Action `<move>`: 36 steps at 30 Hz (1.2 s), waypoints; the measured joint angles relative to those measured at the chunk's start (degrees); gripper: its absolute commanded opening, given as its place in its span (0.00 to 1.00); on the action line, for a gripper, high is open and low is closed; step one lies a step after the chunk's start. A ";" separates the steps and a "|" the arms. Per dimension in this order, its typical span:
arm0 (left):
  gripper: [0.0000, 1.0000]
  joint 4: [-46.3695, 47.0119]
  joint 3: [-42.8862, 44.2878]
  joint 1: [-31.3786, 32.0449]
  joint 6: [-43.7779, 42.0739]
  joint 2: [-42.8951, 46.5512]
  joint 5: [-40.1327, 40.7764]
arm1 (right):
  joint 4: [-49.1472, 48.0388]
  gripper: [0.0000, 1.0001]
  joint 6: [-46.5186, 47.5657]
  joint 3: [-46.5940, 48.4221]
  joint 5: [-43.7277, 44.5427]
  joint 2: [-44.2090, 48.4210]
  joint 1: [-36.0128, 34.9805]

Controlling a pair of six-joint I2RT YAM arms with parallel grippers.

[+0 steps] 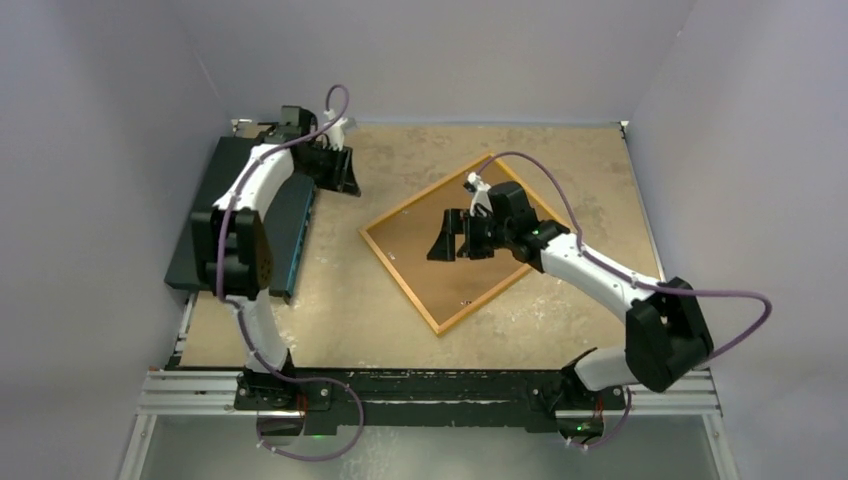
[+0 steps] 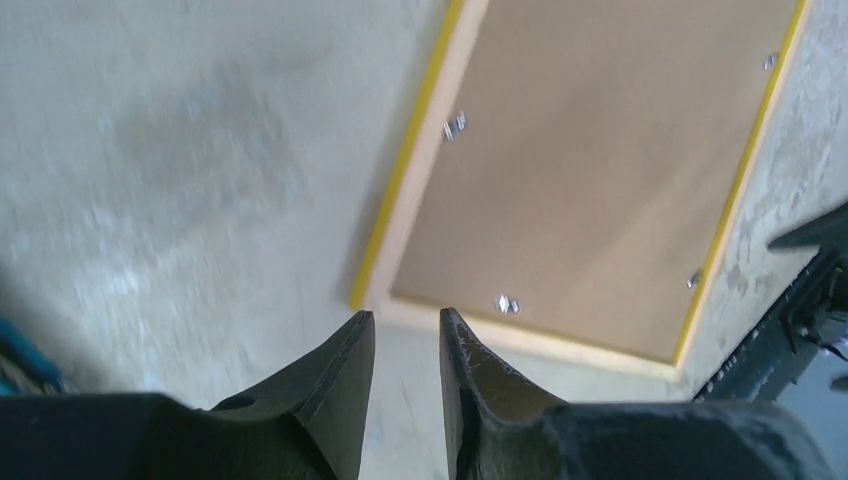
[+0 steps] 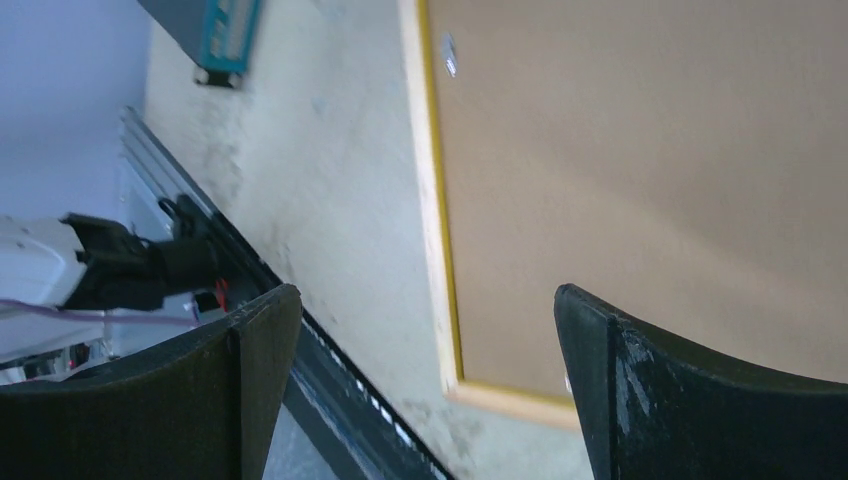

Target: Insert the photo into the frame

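The frame lies face down in the middle of the table, turned like a diamond, wood-toned back up with a thin yellow edge. A plain brown backing board fills it. The photo is not in view. My right gripper hovers over the frame's middle, jaws wide apart and empty; its wrist view shows the frame's rim and the board below the gripper. My left gripper is at the far left, clear of the frame, jaws slightly apart and empty, with the frame's corner beyond it.
A dark flat slab lies along the table's left edge under the left arm. Small metal clips sit on the frame's back. The metal rail runs along the near edge. Walls close in the table on three sides.
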State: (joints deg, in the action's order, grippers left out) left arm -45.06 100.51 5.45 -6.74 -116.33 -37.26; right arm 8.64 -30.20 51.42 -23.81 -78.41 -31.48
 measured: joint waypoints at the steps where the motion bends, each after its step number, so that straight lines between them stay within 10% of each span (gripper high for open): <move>1: 0.28 -0.31 -3.82 -0.76 -0.44 3.78 0.66 | -1.70 0.99 0.17 1.60 -0.48 -1.70 0.00; 7: 0.22 -0.20 -21.66 0.39 -0.94 12.22 -0.70 | -11.26 0.99 2.95 11.65 -1.46 -15.34 0.09; 20: 0.14 7.32 -32.92 4.42 -0.33 7.65 2.27 | -14.05 0.99 7.65 40.30 30.01 -39.39 21.70; 36: 0.12 13.29 -29.90 5.25 4.17 4.02 1.36 | -16.59 0.99 0.07 28.44 24.52 -41.72 32.33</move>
State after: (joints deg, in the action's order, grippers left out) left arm -31.77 70.61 10.70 -2.57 -112.31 -35.90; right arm -7.94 -30.13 79.85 0.71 -120.14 0.84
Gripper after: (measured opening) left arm 0.123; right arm 0.987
